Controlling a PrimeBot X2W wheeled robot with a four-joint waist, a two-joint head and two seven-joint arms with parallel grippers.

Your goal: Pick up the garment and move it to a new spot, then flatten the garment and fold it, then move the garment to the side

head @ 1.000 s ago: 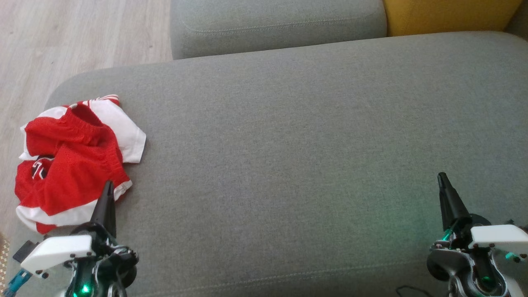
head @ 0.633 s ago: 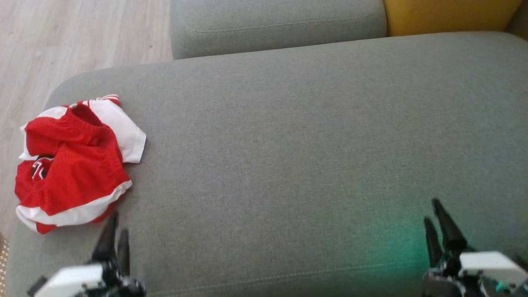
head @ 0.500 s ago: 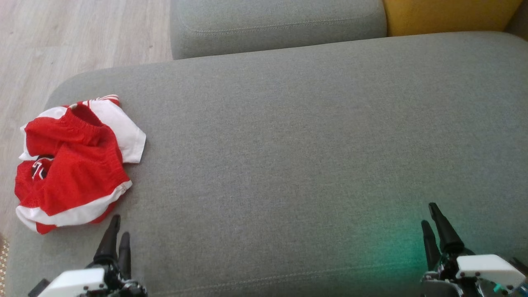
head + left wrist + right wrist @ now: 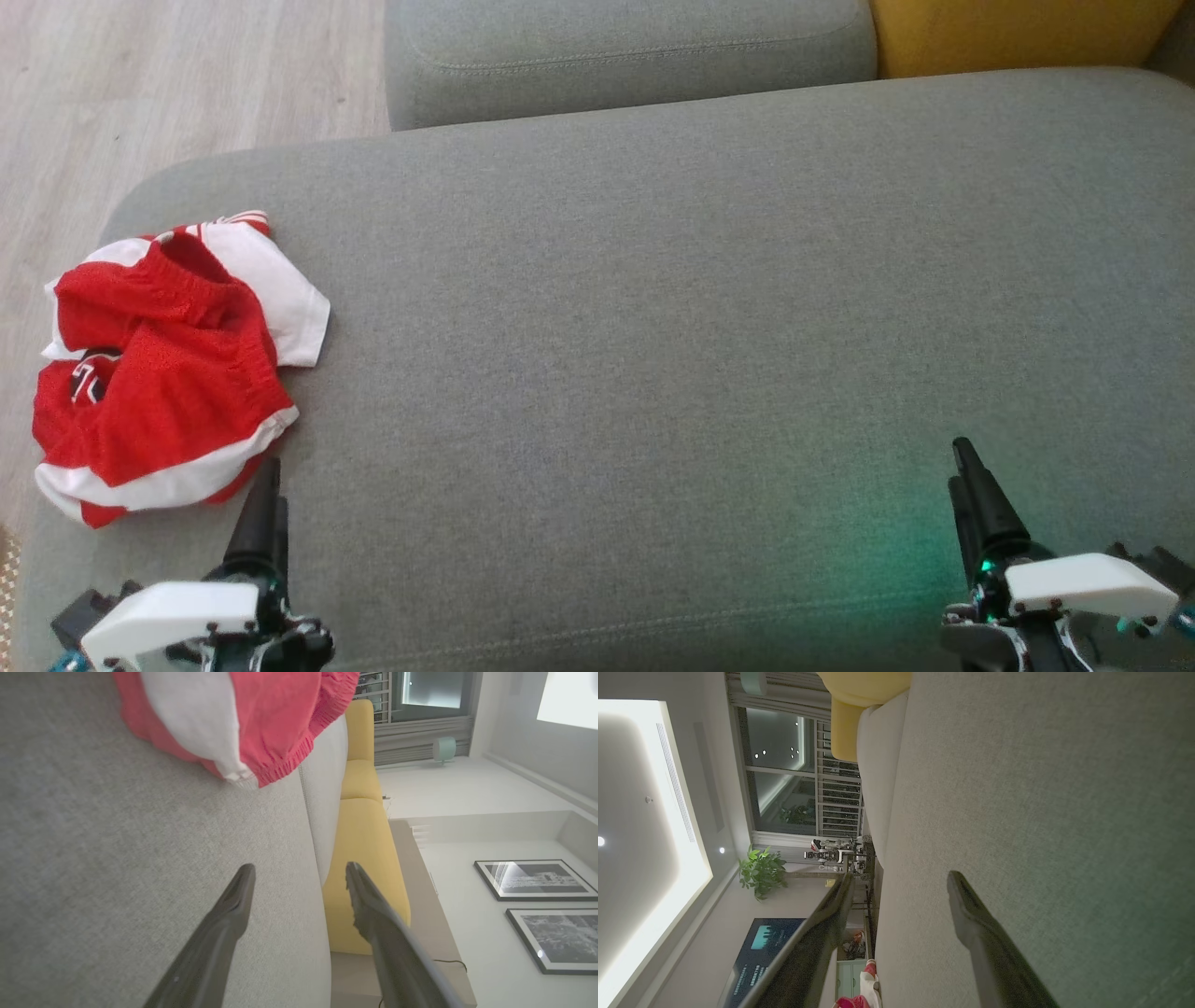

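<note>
1 garment [image 4: 163, 383] crumpled at sofa [image 4: 653, 327] L end

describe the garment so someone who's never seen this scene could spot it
Start at the big grey sofa seat, left end, beside the wooden floor. The garment lies there crumpled: red mesh with white bands and a small dark badge, the only coloured thing on that seat.

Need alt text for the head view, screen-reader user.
A crumpled red and white garment lies at the left end of a grey sofa cushion. The left gripper points up just short of it, the right gripper sits lower right, both empty. Wooden floor upper left, yellow cushion upper right.
</note>
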